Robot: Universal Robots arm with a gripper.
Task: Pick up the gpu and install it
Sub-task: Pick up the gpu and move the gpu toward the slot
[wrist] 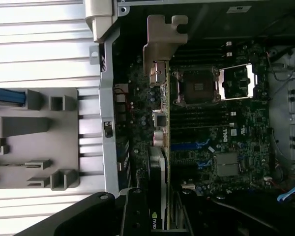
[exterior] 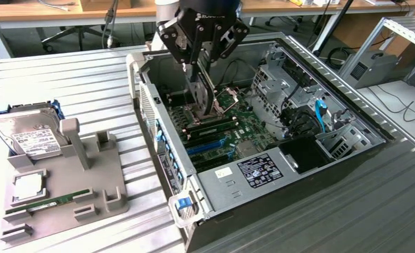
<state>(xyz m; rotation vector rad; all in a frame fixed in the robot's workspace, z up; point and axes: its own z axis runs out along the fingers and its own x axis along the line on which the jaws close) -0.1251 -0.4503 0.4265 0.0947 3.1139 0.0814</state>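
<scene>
Exterior view tells us the pick-up is done: the end effector is clamped on the gpu, holding it on edge inside the open computer case, just above the motherboard, and we judge that seating it in a slot remains.

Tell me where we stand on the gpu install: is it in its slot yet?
Done: the pickup. The gpu is off the grey holder and clamped in the gripper. In hand: it hangs on edge inside the open computer case, over the motherboard. Left: the seating. The card looks clear of the blue slots, so it isn't installed yet.
</scene>
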